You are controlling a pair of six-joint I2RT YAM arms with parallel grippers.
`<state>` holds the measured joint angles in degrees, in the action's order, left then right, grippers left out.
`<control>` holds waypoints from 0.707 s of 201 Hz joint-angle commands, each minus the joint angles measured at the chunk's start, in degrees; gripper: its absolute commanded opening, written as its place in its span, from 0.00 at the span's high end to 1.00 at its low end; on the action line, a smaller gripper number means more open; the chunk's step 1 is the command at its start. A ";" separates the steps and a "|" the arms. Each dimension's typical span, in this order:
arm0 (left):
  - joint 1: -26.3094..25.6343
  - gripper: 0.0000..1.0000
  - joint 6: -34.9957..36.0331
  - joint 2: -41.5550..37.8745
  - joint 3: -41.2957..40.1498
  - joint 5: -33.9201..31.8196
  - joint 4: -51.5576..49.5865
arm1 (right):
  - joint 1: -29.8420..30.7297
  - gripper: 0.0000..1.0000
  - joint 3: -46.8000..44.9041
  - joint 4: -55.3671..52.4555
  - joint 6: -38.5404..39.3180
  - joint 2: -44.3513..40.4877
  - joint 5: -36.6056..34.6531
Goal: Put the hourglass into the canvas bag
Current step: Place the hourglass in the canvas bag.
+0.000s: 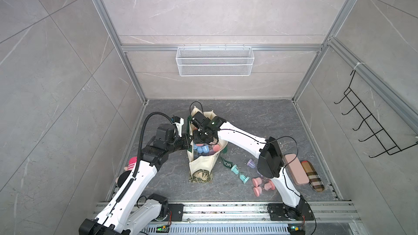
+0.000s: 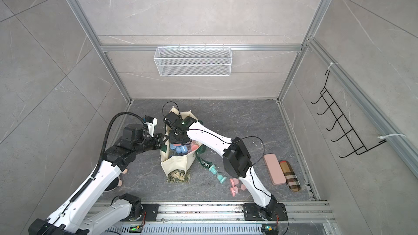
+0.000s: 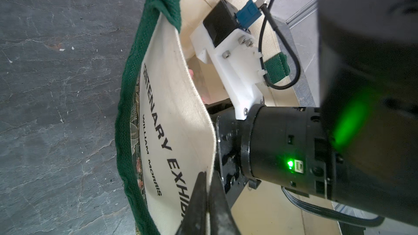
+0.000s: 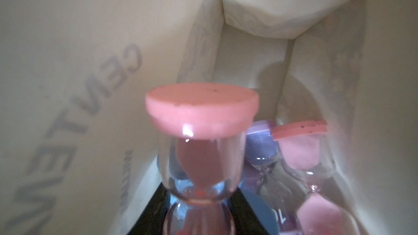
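One canvas bag (image 1: 201, 163) is standing open, holding several blue, purple and pink timers (image 1: 200, 149). The left gripper (image 3: 207, 177) is pinching its wall, jaws closed on the cloth. The right gripper (image 4: 199, 220) is reaching inside, jaws narrowly parted around the pink hourglass (image 4: 201, 114) (at its glass waist). The wall is showing "CENTENARY EXHIBI" and "WILLIAM MORRIS", and the green tag (image 1: 226, 163) is showing "MOR".

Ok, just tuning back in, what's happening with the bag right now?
The left claw is pinched on the rim of the canvas bag, holding the mouth open. The right claw is down inside the bag gripping a pink hourglass, not yet released. Other hourglasses already lie in there; a teal hourglass and pink ones lie outside.
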<state>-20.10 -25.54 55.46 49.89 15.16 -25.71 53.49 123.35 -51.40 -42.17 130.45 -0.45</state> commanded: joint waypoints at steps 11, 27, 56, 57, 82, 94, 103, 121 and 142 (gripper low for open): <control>-0.05 1.00 0.35 -0.98 -0.28 2.05 0.06 | 0.28 0.60 1.44 -1.03 1.20 0.91 0.76; -0.03 1.00 0.38 -1.08 -0.36 2.06 0.05 | 0.25 0.52 0.99 -0.76 1.30 0.45 0.73; -0.03 1.00 0.40 -1.04 -0.23 2.03 0.08 | 0.36 0.44 -0.70 0.83 1.15 -1.14 0.80; -0.03 1.00 0.40 -1.00 -0.23 2.00 0.11 | 0.37 0.43 -0.72 0.80 1.14 -1.24 0.80; -0.02 1.00 0.39 -1.24 -0.47 2.06 0.05 | 0.40 0.38 -1.99 1.66 1.61 -3.03 0.45; -0.03 1.00 0.39 -1.14 -0.33 2.00 0.08 | 0.56 0.36 -3.13 2.70 1.67 -4.46 0.46; -0.03 1.00 0.34 -0.89 -0.32 2.07 0.10 | 0.65 0.35 -3.78 3.28 1.99 -5.67 0.23; -0.04 1.00 0.42 -1.03 -0.24 2.03 0.03 | 1.16 0.34 -4.58 3.80 2.80 -8.14 -1.08; -0.03 1.00 0.35 -0.95 -0.40 2.14 0.05 | 1.72 0.33 -6.47 4.90 3.56 -12.03 -2.57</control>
<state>-20.10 -25.52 55.42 49.89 15.14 -25.69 54.02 118.32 -49.36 -40.23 125.78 -1.04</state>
